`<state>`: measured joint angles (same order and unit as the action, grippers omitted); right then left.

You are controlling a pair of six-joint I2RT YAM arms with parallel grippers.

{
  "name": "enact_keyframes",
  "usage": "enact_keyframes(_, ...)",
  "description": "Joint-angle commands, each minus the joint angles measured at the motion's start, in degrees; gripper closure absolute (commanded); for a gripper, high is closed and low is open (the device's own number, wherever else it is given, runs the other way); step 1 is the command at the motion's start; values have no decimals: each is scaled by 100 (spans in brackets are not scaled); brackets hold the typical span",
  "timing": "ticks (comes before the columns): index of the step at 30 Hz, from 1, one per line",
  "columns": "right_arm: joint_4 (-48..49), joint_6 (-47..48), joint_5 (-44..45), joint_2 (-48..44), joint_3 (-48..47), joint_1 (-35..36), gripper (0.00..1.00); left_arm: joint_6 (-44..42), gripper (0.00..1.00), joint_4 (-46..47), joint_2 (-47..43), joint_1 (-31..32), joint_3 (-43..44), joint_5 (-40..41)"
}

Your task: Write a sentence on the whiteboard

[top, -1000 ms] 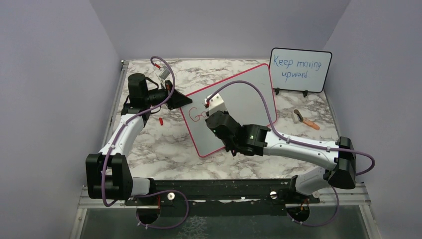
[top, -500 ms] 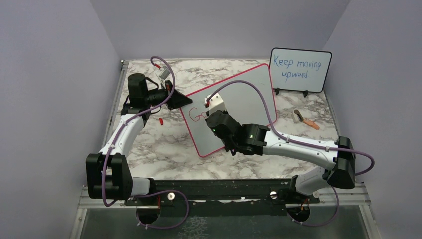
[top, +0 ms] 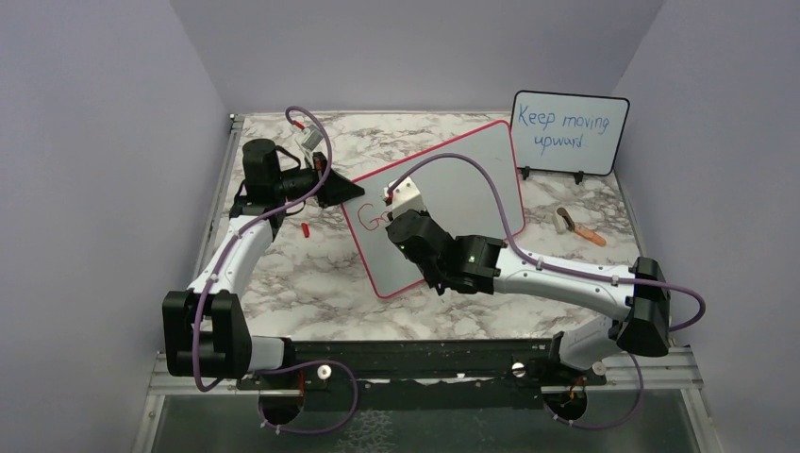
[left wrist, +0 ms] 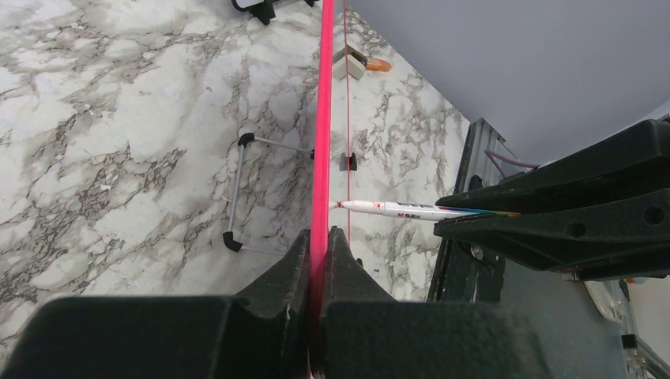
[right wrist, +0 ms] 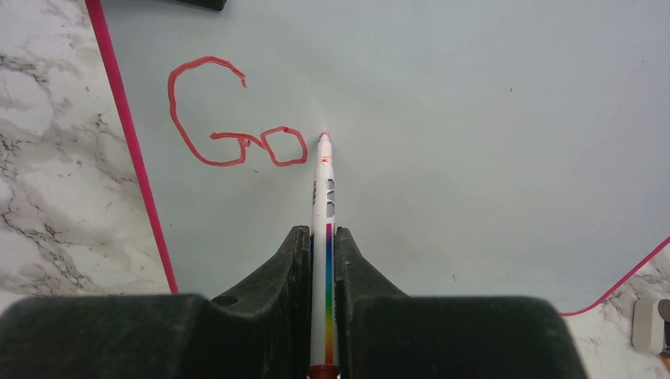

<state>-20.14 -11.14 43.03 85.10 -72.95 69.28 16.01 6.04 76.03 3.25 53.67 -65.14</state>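
Observation:
The whiteboard (top: pixel 462 179), white with a thin red-pink frame, stands tilted in the middle of the table. My left gripper (top: pixel 347 192) is shut on the board's left frame edge (left wrist: pixel 321 142), which the left wrist view shows pinched between the jaws. My right gripper (right wrist: pixel 322 234) is shut on a white marker (right wrist: pixel 324 189) with a rainbow stripe. The marker's red tip rests on the board just right of the sentence's start, a red "Go" (right wrist: pixel 237 130). In the left wrist view the marker (left wrist: pixel 395 209) reaches the board from the right.
A smaller black-framed board (top: pixel 569 132) with blue writing stands at the back right. An eraser with an orange object (top: pixel 577 225) lies in front of it. A small red cap (top: pixel 305 228) lies left of the whiteboard. The board's wire stand (left wrist: pixel 237 189) rests on the marble.
My right gripper has shifted slightly left and away with the marker, and the small "o" after the "G" now looks closed. The left arm has not moved.

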Motion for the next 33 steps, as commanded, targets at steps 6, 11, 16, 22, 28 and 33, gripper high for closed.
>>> enact_keyframes(6, 81, -81, -241, 55, -20, -28, 99, -436, 100, -362, 140, 144, -32, -30)
enact_keyframes(11, -67, -116, -242, 66, -2, -28, 99, -435, 100, -361, 140, 147, -32, -33)
enact_keyframes(16, -143, -152, -251, 36, 48, -28, 99, -441, 100, -370, 143, 144, -32, -19)
enact_keyframes(22, -252, -183, -309, 42, 85, -28, 100, -457, 100, -384, 149, 143, -24, -21)
enact_keyframes(28, -392, -214, -191, 19, 128, -35, 99, -467, 100, -385, 161, 148, -23, -15)
enact_keyframes(33, -462, -245, -88, -42, 175, -62, 99, -467, 100, -385, 166, 146, -23, -22)
